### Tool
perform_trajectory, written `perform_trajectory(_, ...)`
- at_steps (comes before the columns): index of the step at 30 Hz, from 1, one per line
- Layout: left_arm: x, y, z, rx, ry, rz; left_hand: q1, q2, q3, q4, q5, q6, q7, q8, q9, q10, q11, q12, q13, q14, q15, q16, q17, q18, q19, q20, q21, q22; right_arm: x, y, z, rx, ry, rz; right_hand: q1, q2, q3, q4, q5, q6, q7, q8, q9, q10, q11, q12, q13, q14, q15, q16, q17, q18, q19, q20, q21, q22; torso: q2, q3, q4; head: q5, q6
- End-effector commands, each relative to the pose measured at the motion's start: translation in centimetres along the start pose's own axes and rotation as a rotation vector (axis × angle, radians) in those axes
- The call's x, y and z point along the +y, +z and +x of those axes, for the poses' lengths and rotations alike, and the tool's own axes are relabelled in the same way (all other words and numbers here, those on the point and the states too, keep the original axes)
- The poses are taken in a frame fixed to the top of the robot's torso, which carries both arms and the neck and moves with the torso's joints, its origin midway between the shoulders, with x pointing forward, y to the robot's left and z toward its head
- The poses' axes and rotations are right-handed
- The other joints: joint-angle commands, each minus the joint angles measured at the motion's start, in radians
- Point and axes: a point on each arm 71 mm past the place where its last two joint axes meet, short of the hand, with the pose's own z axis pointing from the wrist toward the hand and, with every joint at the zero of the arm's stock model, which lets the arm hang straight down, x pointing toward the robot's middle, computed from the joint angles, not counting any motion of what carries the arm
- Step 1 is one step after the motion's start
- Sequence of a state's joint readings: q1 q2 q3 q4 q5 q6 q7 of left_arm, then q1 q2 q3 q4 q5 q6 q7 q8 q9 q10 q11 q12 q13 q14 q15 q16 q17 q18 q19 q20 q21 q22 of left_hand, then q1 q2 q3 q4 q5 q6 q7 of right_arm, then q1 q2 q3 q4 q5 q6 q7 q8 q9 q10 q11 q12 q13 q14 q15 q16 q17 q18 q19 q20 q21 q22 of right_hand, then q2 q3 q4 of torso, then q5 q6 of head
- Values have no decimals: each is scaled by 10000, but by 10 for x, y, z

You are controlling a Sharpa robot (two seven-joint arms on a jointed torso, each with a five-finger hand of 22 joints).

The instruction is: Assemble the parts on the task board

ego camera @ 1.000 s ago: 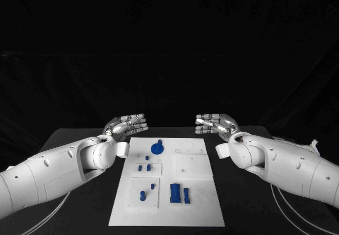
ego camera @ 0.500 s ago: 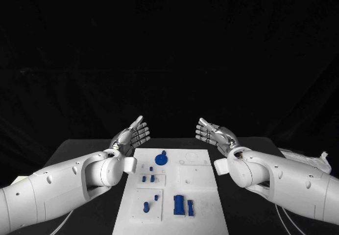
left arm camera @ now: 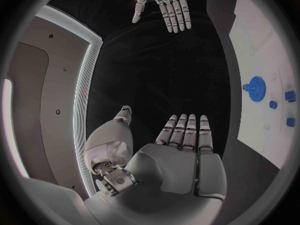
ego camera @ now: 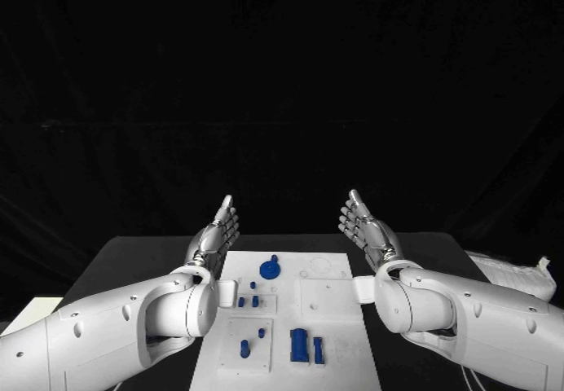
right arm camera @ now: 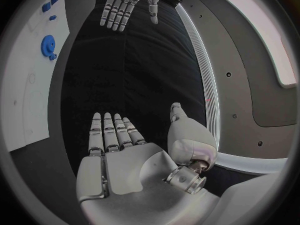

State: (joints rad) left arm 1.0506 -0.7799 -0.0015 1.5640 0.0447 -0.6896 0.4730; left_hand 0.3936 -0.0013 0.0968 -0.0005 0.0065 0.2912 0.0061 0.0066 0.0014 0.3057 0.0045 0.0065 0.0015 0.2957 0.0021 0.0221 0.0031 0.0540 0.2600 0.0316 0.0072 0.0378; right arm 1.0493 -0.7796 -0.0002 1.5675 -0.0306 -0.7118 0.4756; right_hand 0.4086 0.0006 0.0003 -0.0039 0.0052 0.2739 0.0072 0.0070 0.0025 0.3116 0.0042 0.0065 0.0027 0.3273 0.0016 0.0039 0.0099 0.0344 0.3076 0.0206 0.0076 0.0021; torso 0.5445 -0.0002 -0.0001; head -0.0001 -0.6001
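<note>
Fingers on both hands have straightened over the last second: from loosely curled a second ago they now stand flat, palms turned inward toward each other. The whole head view has also shifted, which reads as the camera moving, not the things. Neither hand has closed toward a part, so I judge this change leaves the assembly as it was.

Left to right: the left hand (ego camera: 216, 230) hangs above the far left corner of the task board (ego camera: 335, 342), fingers stretched wide and holding nothing. On the board's left half stand small blue pegs (ego camera: 247, 301), with another blue peg (ego camera: 244, 349) nearer. A blue gear (ego camera: 269, 267) sits at the far middle, and two upright blue blocks (ego camera: 306, 345) stand near the middle. Whether these parts are seated in final places cannot be told. The right hand (ego camera: 366, 229) hangs above the far right corner, likewise flat and empty.

Bare table (ego camera: 129, 257) flanks the board on both sides, and the gap between the two hands lies open over the board's far edge, giving either hand room to descend.
</note>
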Motion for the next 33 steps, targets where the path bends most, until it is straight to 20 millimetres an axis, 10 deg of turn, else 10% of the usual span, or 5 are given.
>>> perform_trajectory(1,-6,-1,-2,-501,639,772,-1288,13,-968,5,-65,-948,-61,-66,-14,-1003,-45,-65,-15,-964,-21,-221,-31,-540,-847,-316,-72,-378,2,0,-4,-602,-68,-246,-1337,-6,-3,39,-52,-896,-72,-70,-25,-1024,-42,-65,-27,-1069,-16,-39,-99,-344,-1004,-206,-76,-21,-3,2,1,1,1)
perform_trajectory(33,-6,-1,-2,-501,639,772,-3936,13,-968,5,-65,-2912,-61,-66,-14,-3057,-45,-65,-15,-2957,-21,-221,-31,-540,-2600,-316,-72,-378,2,0,-4,-602,-68,-246,-4086,-6,-3,39,-52,-2739,-72,-70,-25,-3116,-42,-65,-27,-3273,-16,-39,-99,-344,-3076,-206,-76,-21,-3,2,1,1,1)
